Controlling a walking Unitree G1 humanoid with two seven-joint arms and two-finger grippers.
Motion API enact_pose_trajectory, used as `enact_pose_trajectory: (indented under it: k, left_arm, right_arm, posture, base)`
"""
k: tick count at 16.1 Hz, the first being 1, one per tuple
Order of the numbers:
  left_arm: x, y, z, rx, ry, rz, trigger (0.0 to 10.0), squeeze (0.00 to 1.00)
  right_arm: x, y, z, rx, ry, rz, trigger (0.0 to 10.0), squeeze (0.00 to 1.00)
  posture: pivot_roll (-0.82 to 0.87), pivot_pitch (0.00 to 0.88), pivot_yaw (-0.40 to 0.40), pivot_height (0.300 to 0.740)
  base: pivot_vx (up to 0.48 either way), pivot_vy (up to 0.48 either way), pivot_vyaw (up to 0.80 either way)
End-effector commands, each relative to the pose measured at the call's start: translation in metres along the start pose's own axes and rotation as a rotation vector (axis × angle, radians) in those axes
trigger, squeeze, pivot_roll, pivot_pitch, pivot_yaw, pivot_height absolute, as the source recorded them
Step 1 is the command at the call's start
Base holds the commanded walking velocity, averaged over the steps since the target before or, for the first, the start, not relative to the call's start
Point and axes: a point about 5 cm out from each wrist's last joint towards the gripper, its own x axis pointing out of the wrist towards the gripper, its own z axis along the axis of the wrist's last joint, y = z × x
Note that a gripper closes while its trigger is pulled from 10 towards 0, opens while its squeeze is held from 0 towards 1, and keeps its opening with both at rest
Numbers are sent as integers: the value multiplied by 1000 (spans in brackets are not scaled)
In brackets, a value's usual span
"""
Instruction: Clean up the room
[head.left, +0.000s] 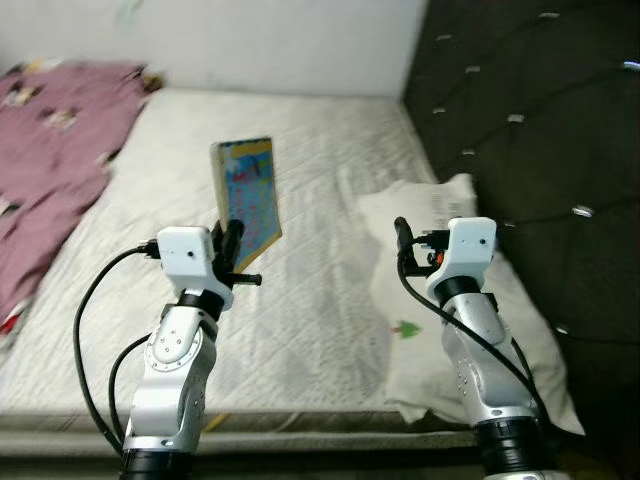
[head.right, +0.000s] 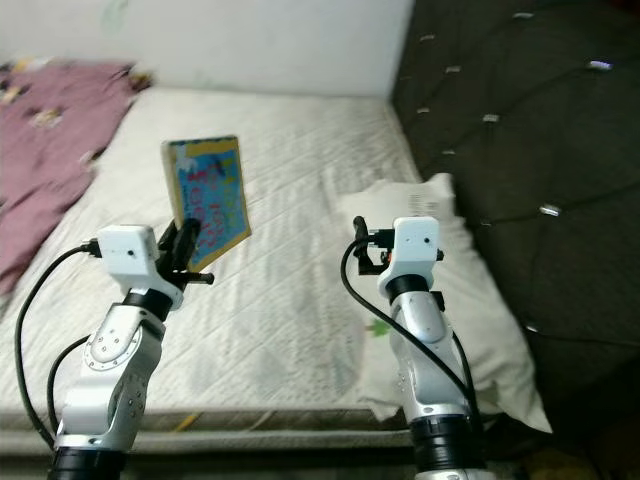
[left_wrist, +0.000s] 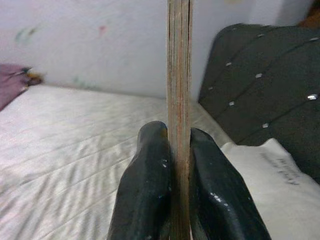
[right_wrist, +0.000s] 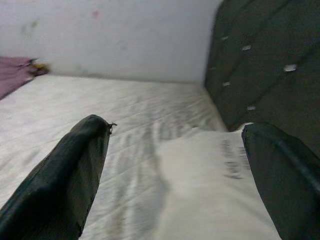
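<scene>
A thin colourful picture book (head.left: 250, 195) stands upright above the bed, held by its lower edge in my left gripper (head.left: 232, 245), which is shut on it. In the left wrist view the book's edge (left_wrist: 179, 75) runs straight up between the two black fingers (left_wrist: 147, 185). My right gripper (right_wrist: 175, 150) is open with nothing between its fingers, raised over the white pillow (head.left: 440, 210) at the right side of the bed.
A white quilted mattress (head.left: 300, 130) spreads ahead. A crumpled purple blanket (head.left: 50, 150) lies on its left part. A dark tufted headboard (head.left: 540, 110) stands along the right, a white wall (head.left: 250, 40) at the far end.
</scene>
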Motion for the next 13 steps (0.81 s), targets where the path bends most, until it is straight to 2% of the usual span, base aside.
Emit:
enact_pose_trajectory:
  k: [1,3,5,7,9,11,13]
  left_arm:
    - [1,-4,8,17,-31,-29,10000,0]
    - [3,-6,9,11,-39,-34,10000,0]
    - [4,-10,9,3,-36,-48,10000,0]
    - [3,-10,8,11,-26,-45,10000,0]
    - [1,-8,7,12,-28,-40,10000,0]
    - [-1,-7,7,11,-26,-33,10000,0]
    - [-1,-8,7,9,-21,-31,10000,0]
  right_arm:
    - [-1,-4,0,2,1,-22,10000,0]
    - [-3,-7,-1,-3,4,-31,10000,0]
    - [-4,-7,-1,-5,5,-36,10000,0]
    - [-3,-6,-2,-3,7,-34,10000,0]
    - [-3,-4,-4,11,20,-27,10000,0]
    - [-2,-1,-4,17,21,-21,10000,0]
    - [-1,-2,-3,14,18,-20,10000,0]
  posture:
    - [-94,17,-32,740]
    - [-99,19,-26,740]
    - [-98,21,-25,740]
    - [-89,25,-29,740]
    - [-89,25,-29,740]
    - [-83,29,-33,740]
    - [-86,31,-33,740]
  base:
    - [0,0,0]
    - [281,0,0]
    - [0,0,0]
    - [0,0,0]
    - [259,0,0]
    - [255,0,-463]
    - [0,0,0]
